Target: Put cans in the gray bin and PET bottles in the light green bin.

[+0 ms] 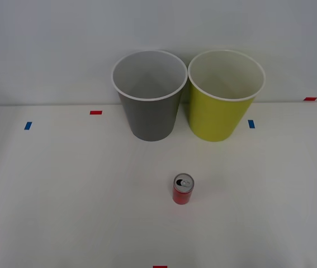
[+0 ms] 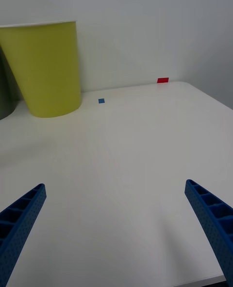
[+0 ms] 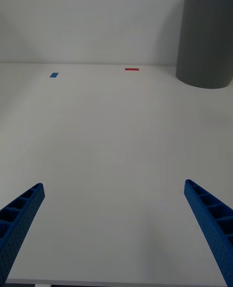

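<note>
Two grippers wait nearest to you, both low over the near edge of the table [image 1: 63,212] and both spread wide with nothing between the fingers. The right gripper [image 2: 116,233] shows its blue ribbed fingers [image 2: 211,216] at the two corners of its wrist view, over bare white table. The left gripper [image 3: 116,233] sits the same way, its fingers [image 3: 24,214] splayed over bare surface. I judge this to be a ready pose: jaws already parted so that either arm can drop onto an object without first having to release.

Next out, you have the can [image 1: 183,190], a small red one standing upright with its silver top and pull tab facing up. It stands alone in open table, a little to the right of centre and well apart from both bins, so you have room to close on it from either side. Standing upright, it offers its round wall to the fingers. It sits closer to the right arm's side, so that arm looks the handier choice.

Farthest back, against the wall, the gray bin [image 1: 150,120] and the light green bin [image 1: 221,120] stand side by side, rims just touching or very nearly so; I cannot tell which. From above, both pale insides look empty as far as you can see into them. The gray bin is the can's destination, and it is the left one of the pair, so mind the neighbouring rim when you carry over it. No PET bottle is on the table. Small red and blue tape marks [image 1: 95,112] dot the surface.
</note>
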Tool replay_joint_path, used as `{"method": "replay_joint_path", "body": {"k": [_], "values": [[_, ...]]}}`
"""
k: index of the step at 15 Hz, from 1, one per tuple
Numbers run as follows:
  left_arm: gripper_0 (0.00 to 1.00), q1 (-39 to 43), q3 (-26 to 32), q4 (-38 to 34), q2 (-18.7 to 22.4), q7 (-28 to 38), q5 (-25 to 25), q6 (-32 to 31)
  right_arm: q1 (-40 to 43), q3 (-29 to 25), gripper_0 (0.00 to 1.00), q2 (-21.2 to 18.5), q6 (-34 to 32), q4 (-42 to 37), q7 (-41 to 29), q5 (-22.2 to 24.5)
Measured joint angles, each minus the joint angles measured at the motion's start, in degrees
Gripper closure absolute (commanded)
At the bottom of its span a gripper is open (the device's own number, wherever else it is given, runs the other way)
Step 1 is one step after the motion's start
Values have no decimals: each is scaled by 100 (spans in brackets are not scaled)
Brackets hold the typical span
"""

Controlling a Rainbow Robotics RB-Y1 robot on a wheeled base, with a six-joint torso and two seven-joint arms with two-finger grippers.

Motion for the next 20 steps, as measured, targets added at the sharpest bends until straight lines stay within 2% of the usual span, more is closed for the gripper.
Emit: {"method": "replay_joint_path", "body": {"k": [20], "values": [[0, 0, 0, 0, 0, 0, 0, 0, 0, 0, 0, 0, 0, 0, 0, 0]]}}
